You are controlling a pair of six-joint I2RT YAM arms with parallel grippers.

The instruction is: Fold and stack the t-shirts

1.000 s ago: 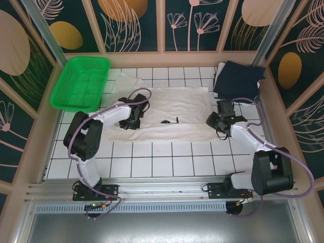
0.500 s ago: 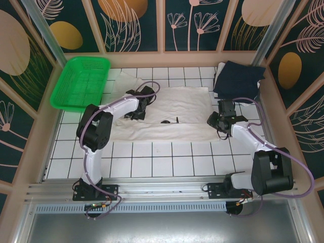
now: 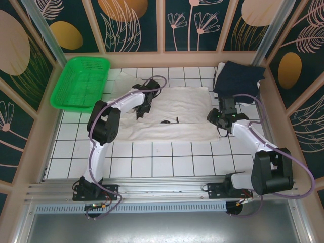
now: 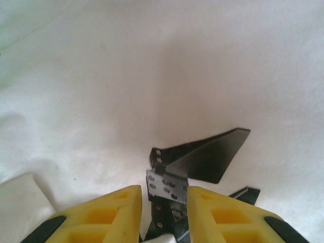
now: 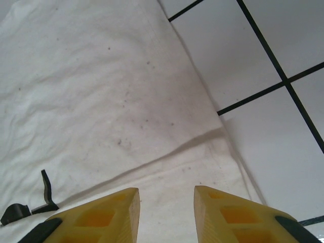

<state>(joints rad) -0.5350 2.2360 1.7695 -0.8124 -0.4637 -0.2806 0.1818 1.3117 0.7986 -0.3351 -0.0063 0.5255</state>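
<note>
Evidently the cream t-shirt [image 3: 187, 104] is lying limp and light, likely best pinched at its edge, with left gripper [image 4: 164, 196] and right gripper [image 5: 167, 196] hovering, jaws parted, empty.

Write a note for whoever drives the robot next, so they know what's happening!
Left gripper: open, low over the left part of the cream t-shirt.
Right gripper: open, over the same shirt's right edge.
The cream t-shirt lies spread across the middle of the table. The navy t-shirt sits folded on top of a white one at the far right corner.
Done: navy one stacked on the white one.
Left: fold the cream one, then add it to the stack.
</note>
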